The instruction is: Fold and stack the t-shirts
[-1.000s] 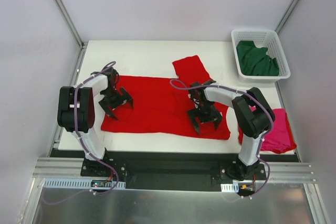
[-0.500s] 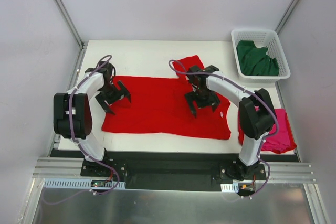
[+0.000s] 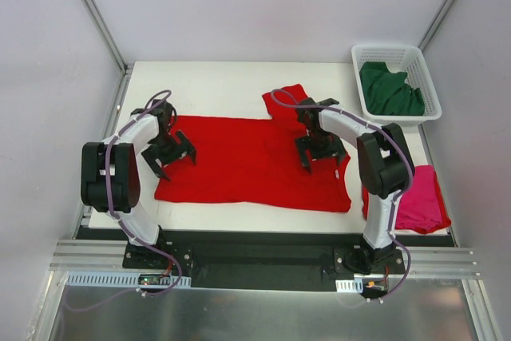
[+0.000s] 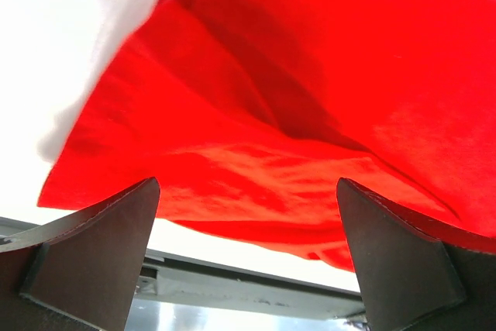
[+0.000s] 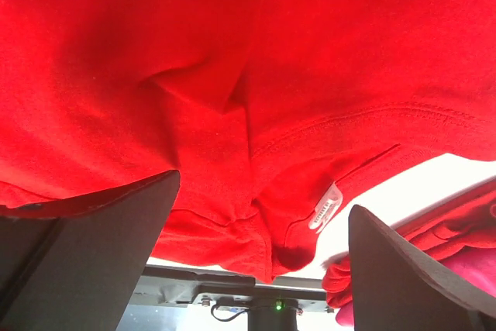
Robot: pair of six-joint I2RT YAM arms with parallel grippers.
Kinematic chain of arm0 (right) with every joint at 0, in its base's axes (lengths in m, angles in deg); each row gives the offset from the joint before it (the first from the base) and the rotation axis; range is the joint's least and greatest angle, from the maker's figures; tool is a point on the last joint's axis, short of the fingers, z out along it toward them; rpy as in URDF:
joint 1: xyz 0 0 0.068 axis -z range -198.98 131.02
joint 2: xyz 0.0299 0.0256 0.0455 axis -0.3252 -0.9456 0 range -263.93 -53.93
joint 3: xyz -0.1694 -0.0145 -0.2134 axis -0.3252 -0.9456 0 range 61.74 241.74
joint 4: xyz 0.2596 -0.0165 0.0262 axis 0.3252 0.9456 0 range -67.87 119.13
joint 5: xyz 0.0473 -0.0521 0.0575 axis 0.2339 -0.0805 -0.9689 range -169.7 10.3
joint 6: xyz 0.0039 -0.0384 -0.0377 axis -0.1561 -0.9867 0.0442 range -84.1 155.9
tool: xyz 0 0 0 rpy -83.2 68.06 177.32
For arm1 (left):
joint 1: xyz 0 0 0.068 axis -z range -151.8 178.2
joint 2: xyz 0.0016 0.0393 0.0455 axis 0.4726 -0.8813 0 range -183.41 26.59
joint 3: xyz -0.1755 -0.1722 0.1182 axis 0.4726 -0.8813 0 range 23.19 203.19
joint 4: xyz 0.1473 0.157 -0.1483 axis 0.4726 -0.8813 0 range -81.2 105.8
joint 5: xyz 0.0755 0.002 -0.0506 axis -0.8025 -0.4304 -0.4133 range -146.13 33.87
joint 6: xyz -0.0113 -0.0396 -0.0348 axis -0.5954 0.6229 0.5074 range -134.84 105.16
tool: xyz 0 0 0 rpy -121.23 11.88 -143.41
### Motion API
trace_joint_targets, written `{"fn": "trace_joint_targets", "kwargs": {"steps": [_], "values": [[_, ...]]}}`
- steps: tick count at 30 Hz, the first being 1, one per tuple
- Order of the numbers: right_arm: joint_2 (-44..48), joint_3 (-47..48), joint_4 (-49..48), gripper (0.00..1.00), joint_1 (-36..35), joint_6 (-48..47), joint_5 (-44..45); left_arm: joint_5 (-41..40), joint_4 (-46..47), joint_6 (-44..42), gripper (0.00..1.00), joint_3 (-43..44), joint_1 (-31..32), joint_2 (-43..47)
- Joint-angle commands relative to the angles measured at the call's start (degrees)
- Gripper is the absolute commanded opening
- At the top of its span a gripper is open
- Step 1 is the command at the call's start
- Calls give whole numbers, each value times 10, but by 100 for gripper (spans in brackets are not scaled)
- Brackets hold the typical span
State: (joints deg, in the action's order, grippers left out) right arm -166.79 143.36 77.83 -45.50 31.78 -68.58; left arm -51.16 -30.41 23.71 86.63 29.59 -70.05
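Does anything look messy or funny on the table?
A little. The red shirt lies mostly flat, but one sleeve sticks out at the far side, and the cloth is puckered near its label. The green shirt is scrunched up in the white basket. Nothing looks spilled or broken.

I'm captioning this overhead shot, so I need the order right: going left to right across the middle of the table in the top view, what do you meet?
Left gripper → spread-out bright red cotton t-shirt → right gripper → magenta-pink cotton t-shirt at the table's right edge.
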Motion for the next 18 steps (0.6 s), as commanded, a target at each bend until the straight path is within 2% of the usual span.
{"fn": "trace_joint_targets", "kwargs": {"steps": [1, 9, 18], "values": [[13, 8, 7, 96, 2, -5, 23, -41, 12, 0, 99, -22, -5, 33], [7, 10, -8, 96, 8, -7, 31, -74, 72, -6, 99, -74, -5, 51], [-2, 13, -20, 96, 15, -5, 30, -76, 137, -8, 99, -131, -5, 107]]}}
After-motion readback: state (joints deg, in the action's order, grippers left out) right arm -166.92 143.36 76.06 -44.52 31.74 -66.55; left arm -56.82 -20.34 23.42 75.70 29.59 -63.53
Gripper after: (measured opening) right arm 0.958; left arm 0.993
